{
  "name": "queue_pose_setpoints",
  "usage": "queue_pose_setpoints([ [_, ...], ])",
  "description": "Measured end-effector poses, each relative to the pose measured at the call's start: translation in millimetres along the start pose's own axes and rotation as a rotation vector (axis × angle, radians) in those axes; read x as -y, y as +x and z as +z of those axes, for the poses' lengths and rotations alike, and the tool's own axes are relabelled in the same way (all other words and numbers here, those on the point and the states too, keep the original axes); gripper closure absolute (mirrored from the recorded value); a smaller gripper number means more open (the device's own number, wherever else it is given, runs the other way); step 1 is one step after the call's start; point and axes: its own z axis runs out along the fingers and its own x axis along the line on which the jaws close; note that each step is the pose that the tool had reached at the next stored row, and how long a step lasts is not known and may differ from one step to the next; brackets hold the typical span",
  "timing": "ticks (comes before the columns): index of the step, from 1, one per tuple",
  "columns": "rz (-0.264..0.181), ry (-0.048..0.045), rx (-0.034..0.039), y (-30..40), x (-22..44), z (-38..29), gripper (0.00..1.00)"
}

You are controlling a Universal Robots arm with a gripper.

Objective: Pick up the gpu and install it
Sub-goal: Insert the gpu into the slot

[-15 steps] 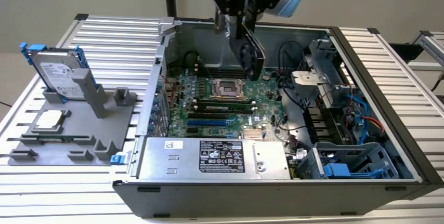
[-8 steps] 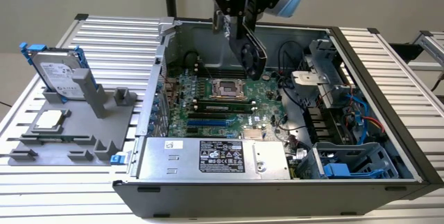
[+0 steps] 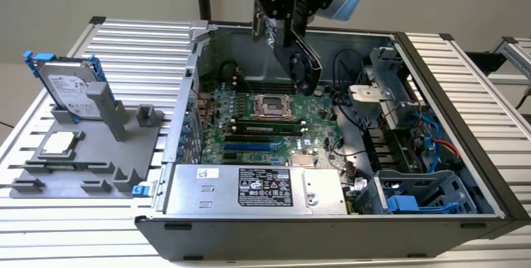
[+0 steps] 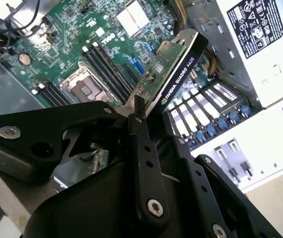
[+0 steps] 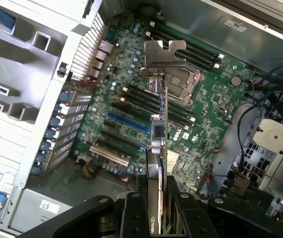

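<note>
While my gripper (image 3: 289, 36) is clamping the gpu (image 3: 304, 68) above the case (image 3: 332, 238), its fingers (image 4: 141, 158) are hiding the gpu's near end from me.

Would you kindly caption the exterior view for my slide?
The gripper holds the gpu above the motherboard in the open case.

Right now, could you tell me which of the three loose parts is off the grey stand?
The gpu, held by the gripper above the motherboard; the hard drive stands and the CPU chip lies flat on the grey stand.
</note>
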Motion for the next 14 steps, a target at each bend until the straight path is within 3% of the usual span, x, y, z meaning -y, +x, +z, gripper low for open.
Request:
queue_pose_setpoints([
  [14,-0.123,-0.0010,0.0068,0.0,0.0,-0.1,1.00],
])
